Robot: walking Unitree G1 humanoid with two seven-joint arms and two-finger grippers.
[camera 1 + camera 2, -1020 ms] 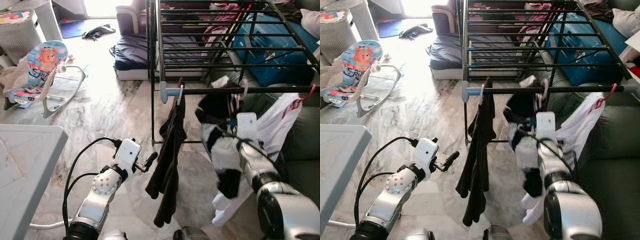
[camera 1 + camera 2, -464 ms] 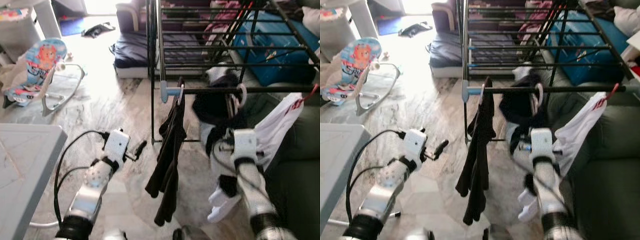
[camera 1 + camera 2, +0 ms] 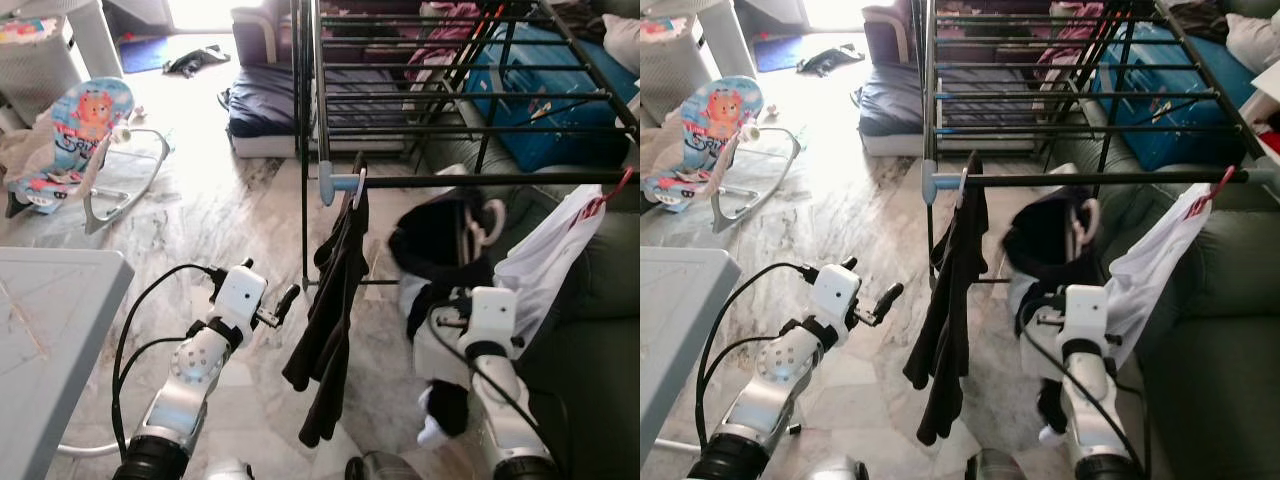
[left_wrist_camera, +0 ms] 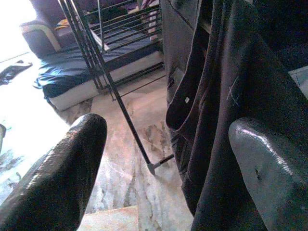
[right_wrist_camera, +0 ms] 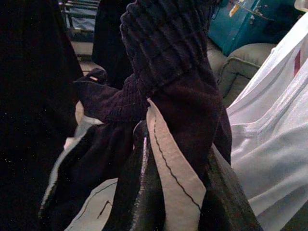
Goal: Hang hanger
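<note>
The right gripper (image 5: pixel 173 192) is closed on a black and white garment (image 3: pixel 440 300), with the cloth pinched between its two fingers (image 5: pixel 139 192). This garment is on a hanger (image 3: pixel 490 215), and the pale hook of the hanger is just below the front bar (image 3: pixel 520 180) of the rack (image 3: pixel 430 95), near it but I cannot tell if it touches. The hanger is between a dark garment (image 3: pixel 335 320) and a white shirt (image 3: pixel 545 260). The dark garment hangs from the left end of the front bar, beside the blue corner cap (image 3: pixel 330 184). The white shirt hangs on a red hanger (image 3: pixel 612 192) at the right end. The left gripper (image 3: pixel 285 300) is wide open and holds nothing; it is near the dark garment, over the marble floor (image 3: pixel 215 215).
</note>
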